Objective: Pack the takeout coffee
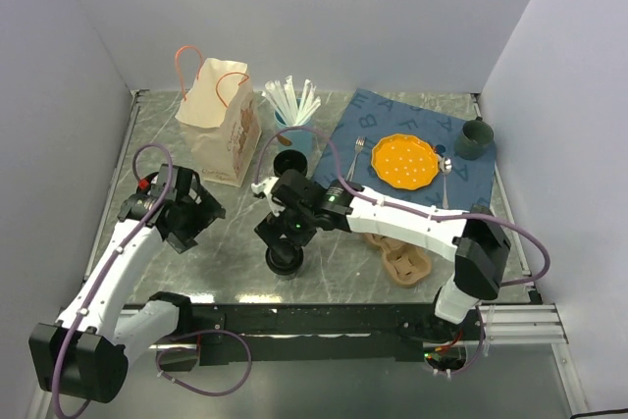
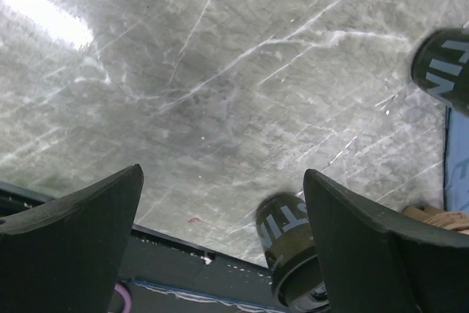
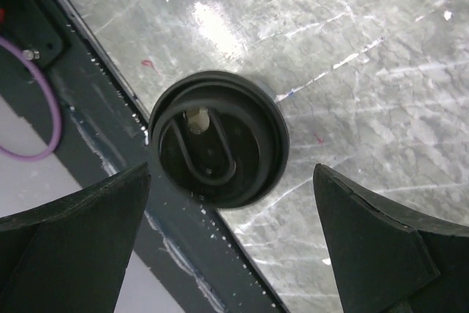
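Three pale walls (image 1: 314,7) box in the grey marbled table (image 1: 235,254); the takeout coffee (image 3: 218,139) stands by its near edge under the right gripper (image 3: 232,172), jaws apart, as are those of the left gripper (image 2: 221,175).

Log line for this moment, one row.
right gripper: open, over lidded cup, not gripping | left gripper: open, over bare table | lidded cup: upright, near front edge | bag: upright, back left
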Action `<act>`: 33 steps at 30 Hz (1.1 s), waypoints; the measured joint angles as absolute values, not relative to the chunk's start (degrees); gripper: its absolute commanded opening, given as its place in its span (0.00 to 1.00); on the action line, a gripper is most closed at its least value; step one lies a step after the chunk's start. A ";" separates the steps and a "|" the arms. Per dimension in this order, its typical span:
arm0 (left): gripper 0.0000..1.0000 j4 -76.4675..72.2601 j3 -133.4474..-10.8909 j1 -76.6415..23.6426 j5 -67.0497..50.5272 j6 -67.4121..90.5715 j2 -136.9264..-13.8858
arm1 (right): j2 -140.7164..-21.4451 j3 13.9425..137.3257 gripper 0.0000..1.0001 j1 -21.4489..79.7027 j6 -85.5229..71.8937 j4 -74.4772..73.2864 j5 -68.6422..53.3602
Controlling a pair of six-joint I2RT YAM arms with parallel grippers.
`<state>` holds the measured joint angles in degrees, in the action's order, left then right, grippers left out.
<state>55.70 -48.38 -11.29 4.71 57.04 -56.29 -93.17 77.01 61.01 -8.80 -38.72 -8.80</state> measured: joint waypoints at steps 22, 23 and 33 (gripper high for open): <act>0.97 52.97 -46.11 -10.04 1.56 51.27 -56.73 | -99.22 80.66 0.91 65.01 -9.76 -39.88 -3.77; 0.97 52.95 -46.11 -10.00 1.54 51.22 -56.73 | -99.31 80.68 0.90 65.01 -9.80 -39.86 -3.36; 0.97 51.68 -46.11 -9.93 1.32 50.57 -56.88 | -99.33 80.58 0.82 64.99 -10.87 -40.36 0.60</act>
<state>51.68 -46.11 -9.93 1.32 50.57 -56.88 -99.33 80.58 64.99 -10.87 -40.36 0.60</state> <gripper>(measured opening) 0.969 0.839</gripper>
